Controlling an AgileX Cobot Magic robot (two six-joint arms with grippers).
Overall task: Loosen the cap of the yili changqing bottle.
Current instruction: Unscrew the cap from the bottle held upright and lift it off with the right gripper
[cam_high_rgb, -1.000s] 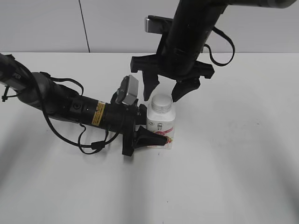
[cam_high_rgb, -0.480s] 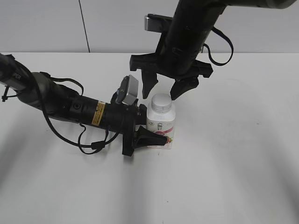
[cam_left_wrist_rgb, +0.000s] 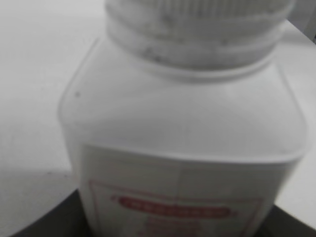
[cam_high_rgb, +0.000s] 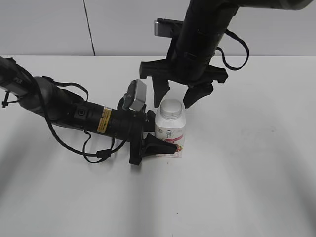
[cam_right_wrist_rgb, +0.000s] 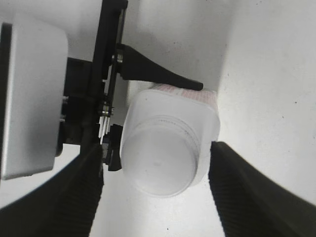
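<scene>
Holding the yili changqing bottle [cam_high_rgb: 170, 134] upright on the tabletop [cam_high_rgb: 247, 163], our left gripper [cam_high_rgb: 157, 140] clamps its body.
We hang our right gripper [cam_high_rgb: 176, 96] just above the cap [cam_high_rgb: 171, 108], fingers [cam_high_rgb: 160, 94] spread apart.

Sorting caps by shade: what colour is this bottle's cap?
White; the cap shows best in the exterior view.

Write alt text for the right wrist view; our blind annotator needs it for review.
Seen from above, the white cap of the yili changqing bottle sits between the right gripper's open ribbed fingers, which do not touch it. The left gripper clamps the bottle's body from the side, on a white table.
</scene>
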